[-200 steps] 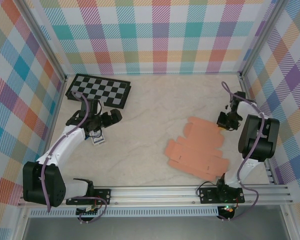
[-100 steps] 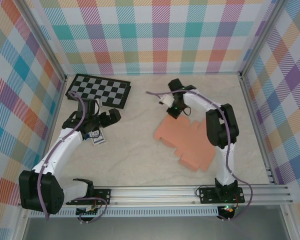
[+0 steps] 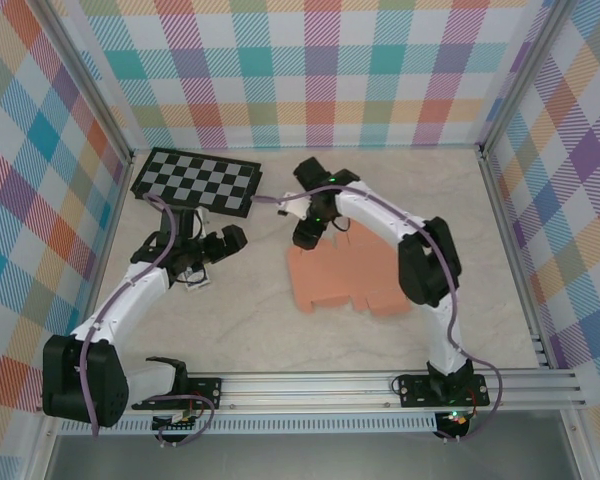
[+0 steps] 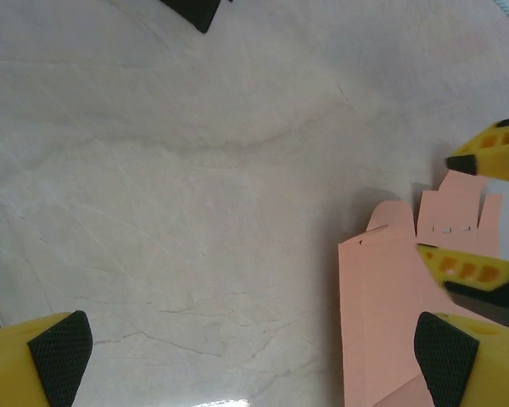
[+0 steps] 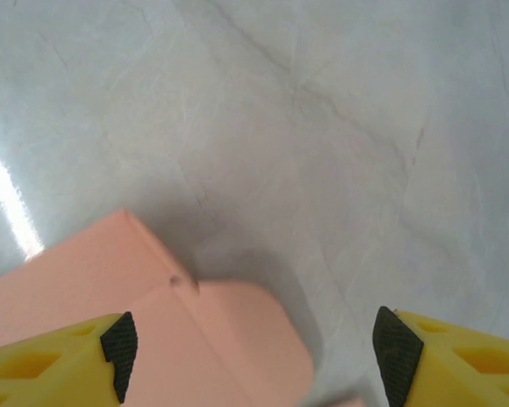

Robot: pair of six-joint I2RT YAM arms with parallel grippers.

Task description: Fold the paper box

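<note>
The right claw (image 3: pixel 302 236) stands open, jaws wide apart, over the far-left corner of the paper box (image 3: pixel 348 276). The box is a flat sheet lying mid-table, its long axis running left to right. The left claw (image 3: pixel 223 241) is open too, near the checkerboard (image 3: pixel 195 181).

Your right gripper (image 3: pixel 303 236) now sits mid-table instead of by the right wall, and its jaws, shut a second ago, stand apart. The paper box (image 3: pixel 345 278) lies further left and turned, with its far corner under that gripper.
</note>
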